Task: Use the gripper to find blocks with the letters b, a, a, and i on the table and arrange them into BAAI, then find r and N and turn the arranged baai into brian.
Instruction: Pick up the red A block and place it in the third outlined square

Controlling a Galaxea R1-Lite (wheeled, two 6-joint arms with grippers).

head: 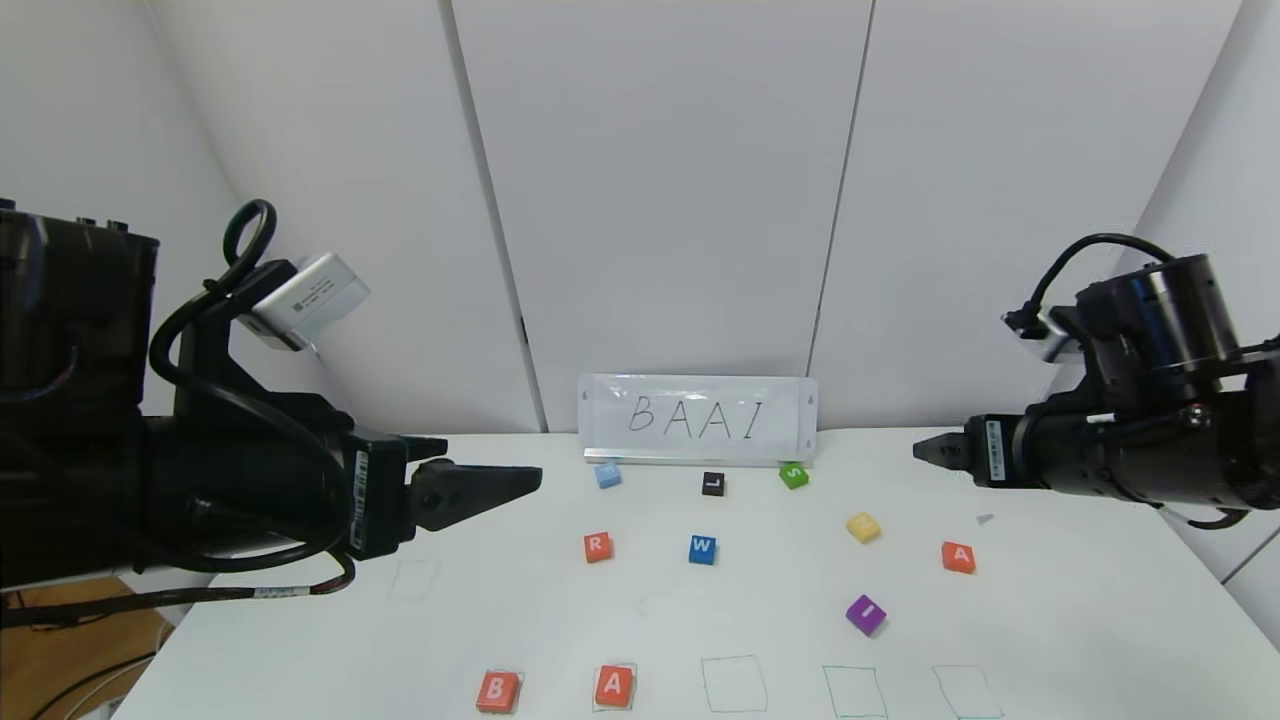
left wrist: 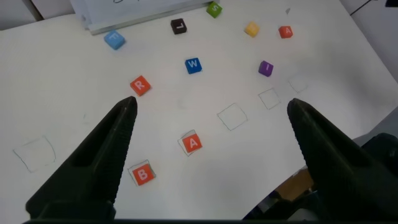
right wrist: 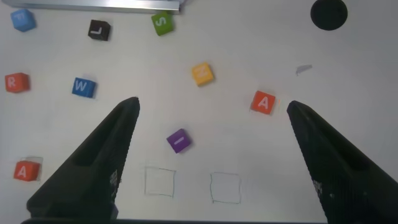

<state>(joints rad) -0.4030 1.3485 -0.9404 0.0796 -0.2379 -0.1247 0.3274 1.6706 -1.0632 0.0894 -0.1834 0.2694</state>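
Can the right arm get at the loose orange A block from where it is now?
Probably yes. The right claw hangs open above the table, and the loose A block sits alone nearby; the yellow block stands apart, leaving the way down free.

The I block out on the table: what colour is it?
Purple, with a white letter. The I block shows best in the right wrist view.

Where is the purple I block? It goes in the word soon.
In the head view the purple I block lies right of centre, nearer than the yellow block and behind the empty drawn squares.
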